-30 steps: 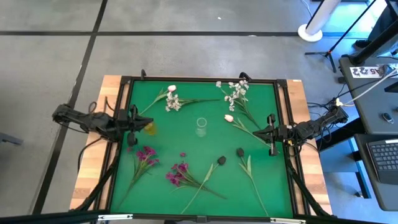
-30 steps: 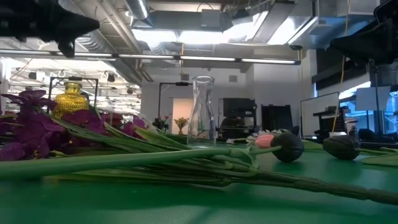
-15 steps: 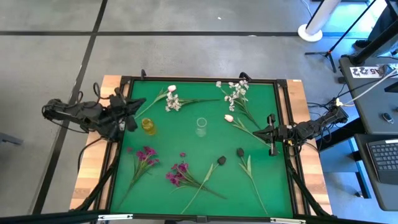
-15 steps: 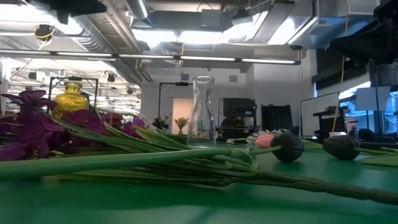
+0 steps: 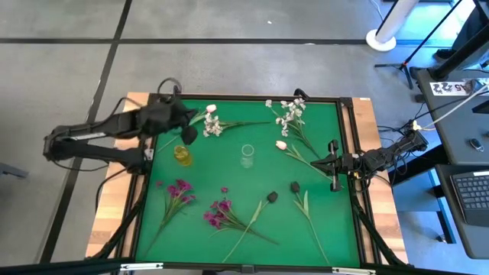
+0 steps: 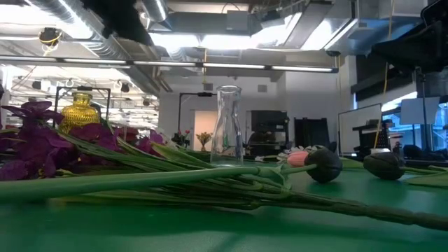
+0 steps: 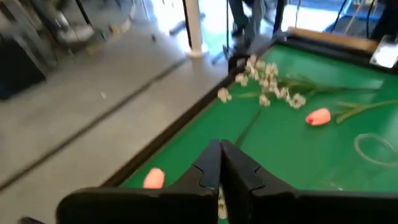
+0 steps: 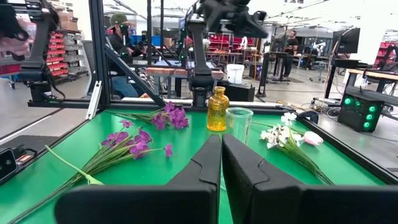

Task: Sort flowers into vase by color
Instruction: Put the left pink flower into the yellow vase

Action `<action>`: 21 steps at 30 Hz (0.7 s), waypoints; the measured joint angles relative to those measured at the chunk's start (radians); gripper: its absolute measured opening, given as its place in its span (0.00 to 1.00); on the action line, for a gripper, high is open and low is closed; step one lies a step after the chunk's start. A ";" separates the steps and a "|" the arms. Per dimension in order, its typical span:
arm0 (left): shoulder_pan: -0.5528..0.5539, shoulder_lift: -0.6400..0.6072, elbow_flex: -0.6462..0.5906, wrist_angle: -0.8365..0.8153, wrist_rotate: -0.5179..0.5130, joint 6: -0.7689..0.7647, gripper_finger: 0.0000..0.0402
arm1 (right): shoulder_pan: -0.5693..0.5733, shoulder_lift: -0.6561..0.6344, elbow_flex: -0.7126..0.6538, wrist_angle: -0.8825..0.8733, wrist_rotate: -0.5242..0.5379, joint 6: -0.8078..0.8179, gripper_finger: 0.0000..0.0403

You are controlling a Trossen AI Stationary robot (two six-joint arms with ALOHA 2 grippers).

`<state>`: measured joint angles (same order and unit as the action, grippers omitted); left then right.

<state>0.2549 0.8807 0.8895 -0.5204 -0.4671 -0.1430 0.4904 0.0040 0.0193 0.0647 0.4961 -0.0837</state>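
Note:
The flowers lie on the green mat: a white and pale pink sprig (image 5: 210, 122) at the far left, white sprigs (image 5: 290, 114) and a pink tulip (image 5: 282, 145) at the far right, magenta bunches (image 5: 178, 189) (image 5: 220, 212) near the front, and two dark heads (image 5: 271, 197) (image 5: 295, 186). A yellow vase (image 5: 182, 155) and a clear vase (image 5: 247, 156) stand upright mid-table. My left gripper (image 5: 189, 131) is shut and hovers by the far-left sprig; a pink tulip head (image 7: 153, 179) shows beside its fingers (image 7: 221, 168). My right gripper (image 5: 330, 163) is shut and waits at the right edge.
A dark raised frame (image 5: 244, 98) runs round the mat. Long green stems (image 6: 175, 178) cross the near part of the table. People and workshop gear (image 8: 118, 37) show beyond the left side. Bare mat (image 5: 229, 179) lies between the vases and the near flowers.
My left arm has swung from beside the yellow vase at the left edge toward the far edge, rising and turning until its gripper is over the far-left sprig. The yellow vase stays where it stood. The right arm has kept still.

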 joint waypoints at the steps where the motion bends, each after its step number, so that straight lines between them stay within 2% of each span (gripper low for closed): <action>1: 0.043 0.024 0.016 -0.015 0.034 0.013 0.00 | 0.000 0.000 0.000 0.000 0.000 0.000 0.04; 7: 0.290 0.137 0.133 -0.164 0.141 0.068 0.00 | 0.000 0.000 0.000 0.000 0.000 0.000 0.04; 13: 0.421 0.211 0.184 -0.217 0.239 0.132 0.01 | 0.000 0.000 0.000 0.000 0.000 0.000 0.04; 16: 0.459 0.260 0.202 -0.256 0.275 0.150 0.07 | 0.000 0.000 0.000 0.000 0.000 0.000 0.04; 21: 0.508 0.369 0.202 -0.307 0.345 0.180 0.25 | 0.000 0.000 0.000 0.000 0.000 0.000 0.04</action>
<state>0.7626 1.2501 1.0916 -0.8275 -0.1224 0.0372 0.4904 0.0040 0.0193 0.0647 0.4961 -0.0837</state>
